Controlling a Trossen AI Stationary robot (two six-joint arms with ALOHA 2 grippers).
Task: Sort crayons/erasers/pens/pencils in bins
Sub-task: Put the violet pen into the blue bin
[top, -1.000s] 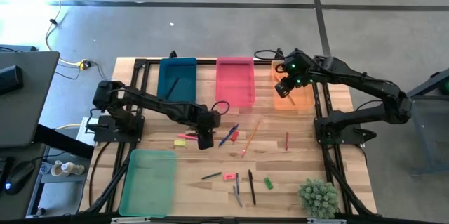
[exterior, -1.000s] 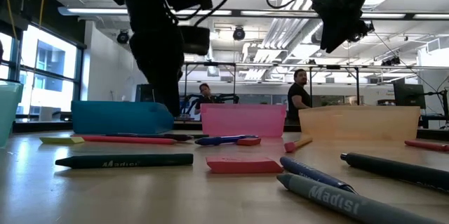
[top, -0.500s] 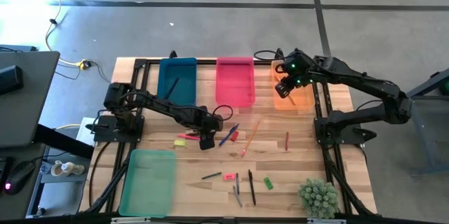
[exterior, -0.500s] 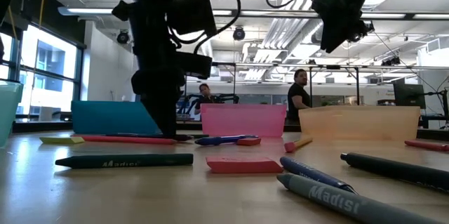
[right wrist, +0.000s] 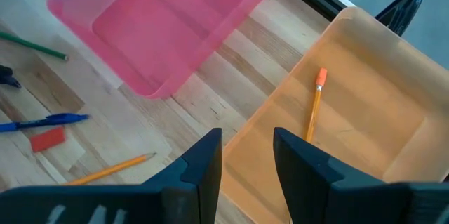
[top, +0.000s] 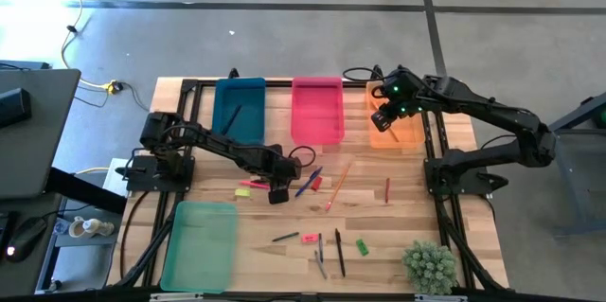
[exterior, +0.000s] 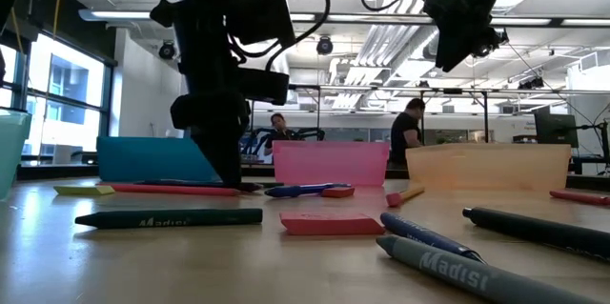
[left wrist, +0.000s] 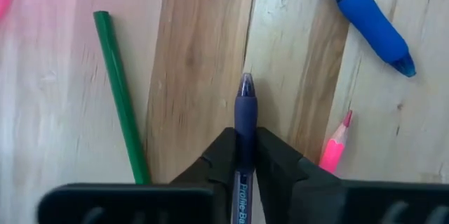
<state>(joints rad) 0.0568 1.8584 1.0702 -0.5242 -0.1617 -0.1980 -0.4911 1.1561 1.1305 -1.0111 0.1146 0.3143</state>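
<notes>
Overhead, the left gripper [top: 277, 193] is reaching down among pens on the wooden table [top: 407, 222]; the right gripper [top: 383, 120] is hovering over the orange bin [top: 411, 136].

Bins: blue [top: 239, 108], pink [top: 316, 108], orange [top: 409, 132], light green [top: 201, 245]. Bench [top: 398, 226]: pale wood grain. Dark blue pen [left wrist: 245, 122] between black fingers [left wrist: 221, 157]. Green pencil [left wrist: 121, 97], pink pencil [left wrist: 333, 147].

I am reading "Madisi" on the dark green crayon [exterior: 170, 217] and on the grey crayon [exterior: 477, 272] lying on my table.
</notes>
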